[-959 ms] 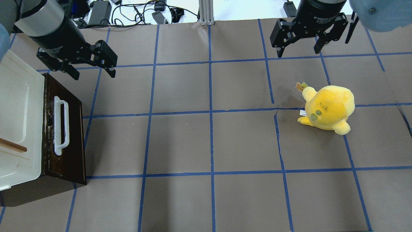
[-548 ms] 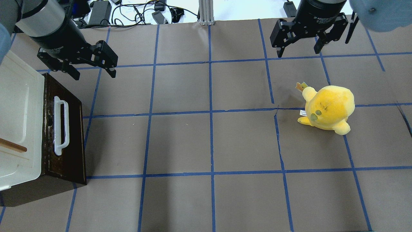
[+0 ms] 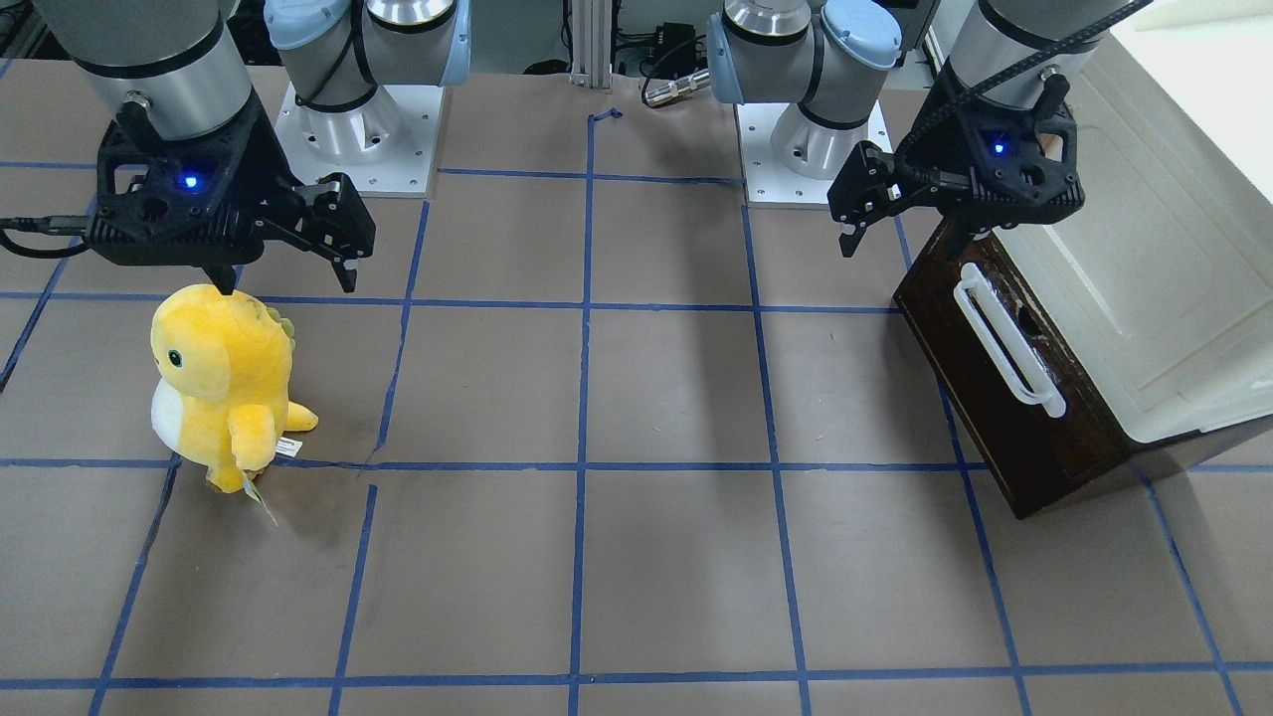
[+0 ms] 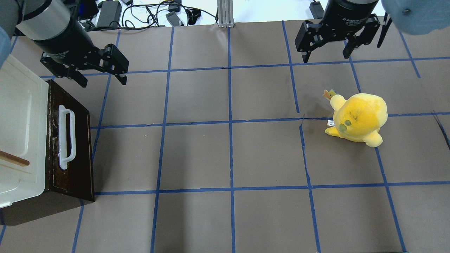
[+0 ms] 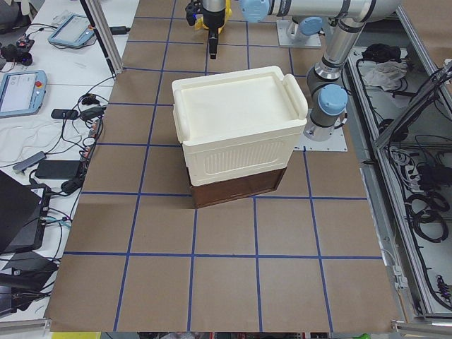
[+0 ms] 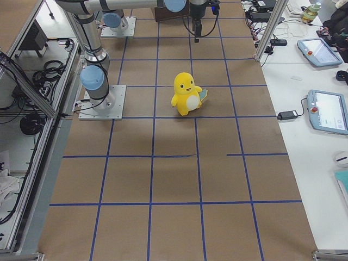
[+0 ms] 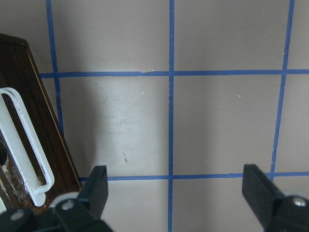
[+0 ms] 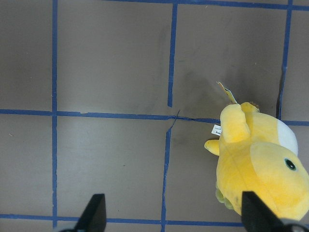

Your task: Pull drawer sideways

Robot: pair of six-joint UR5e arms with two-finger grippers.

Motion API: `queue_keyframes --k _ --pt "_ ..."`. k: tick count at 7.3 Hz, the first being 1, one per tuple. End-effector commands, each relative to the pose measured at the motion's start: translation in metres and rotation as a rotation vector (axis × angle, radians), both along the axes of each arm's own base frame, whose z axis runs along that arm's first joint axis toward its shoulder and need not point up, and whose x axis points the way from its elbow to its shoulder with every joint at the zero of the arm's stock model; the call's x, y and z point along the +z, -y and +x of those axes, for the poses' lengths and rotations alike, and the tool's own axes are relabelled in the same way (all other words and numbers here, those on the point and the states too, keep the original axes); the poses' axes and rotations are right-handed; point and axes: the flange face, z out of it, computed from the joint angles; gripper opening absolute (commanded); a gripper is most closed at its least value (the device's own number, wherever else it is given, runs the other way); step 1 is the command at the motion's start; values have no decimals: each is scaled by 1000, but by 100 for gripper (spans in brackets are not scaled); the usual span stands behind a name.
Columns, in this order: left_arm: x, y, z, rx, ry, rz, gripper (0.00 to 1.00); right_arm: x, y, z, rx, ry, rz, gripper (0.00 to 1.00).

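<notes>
Though the left gripper hovers open off its 12 o'clock end, the drawer sits at 9 o'clock on the table under a cream box, front facing 3 o'clock, white handle running 12 to 6. The right gripper hangs open at 1 o'clock.

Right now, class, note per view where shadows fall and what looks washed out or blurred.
Front-facing view: the yellow plush toy casts a soft shadow on the brown paper-covered table. Overhead view: the cream-white plastic box is nearly washed out. Left wrist view: the fingers of the left pincer look slightly soft, the drawer's white plastic bar handle sharp.
</notes>
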Motion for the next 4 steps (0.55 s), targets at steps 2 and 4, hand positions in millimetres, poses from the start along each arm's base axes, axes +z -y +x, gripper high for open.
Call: queue_keyframes --k 2,4 --pt "-3 1 1 1 1 6 100 0 0 0 0 -1 0 100" --pt "-4 3 1 1 0 9 100 0 0 0 0 -1 0 100"
